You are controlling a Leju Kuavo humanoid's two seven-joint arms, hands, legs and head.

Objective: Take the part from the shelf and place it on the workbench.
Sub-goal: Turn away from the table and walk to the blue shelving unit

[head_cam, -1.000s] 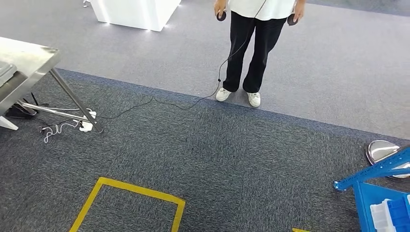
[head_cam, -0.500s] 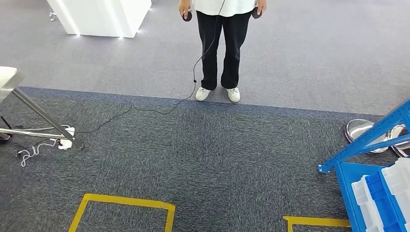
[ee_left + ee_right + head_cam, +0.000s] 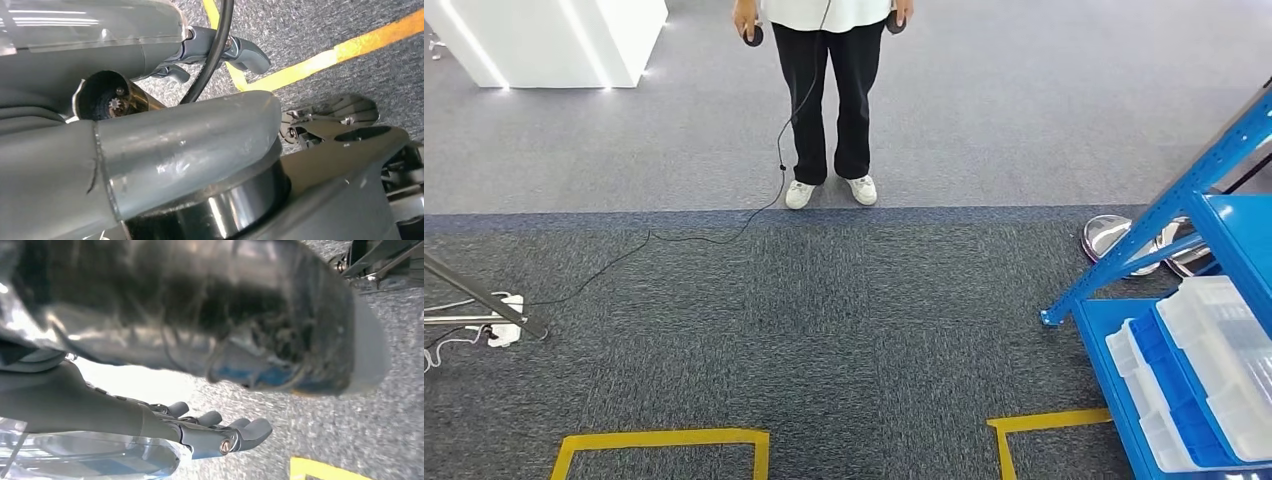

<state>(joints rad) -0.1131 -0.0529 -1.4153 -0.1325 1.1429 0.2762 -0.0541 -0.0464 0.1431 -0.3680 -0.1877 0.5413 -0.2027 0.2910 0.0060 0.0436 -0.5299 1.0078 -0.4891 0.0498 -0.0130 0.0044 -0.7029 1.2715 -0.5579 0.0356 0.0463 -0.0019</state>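
The carpet point(image 3: 824, 330) is looking rough and matt. The blue metal shelf point(image 3: 1214, 170) is gleaming smoothly, holding translucent plastic bins point(image 3: 1224, 350).

Shelf point(image 3: 1214, 170): blue metal rack at the 3 to 5 o'clock edge of the head view, on dark grey carpet. Slanted upright rises toward 2 o'clock. Lower blue tier carries translucent white compartment boxes point(image 3: 1224, 350) lying flat, stacked on one another; individual part not distinguishable.

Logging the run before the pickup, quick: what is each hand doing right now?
Left hand: fingers partly hidden behind a cable, holding nothing visible; cannot be told.
Right hand: open, fingers apart, holding nothing.
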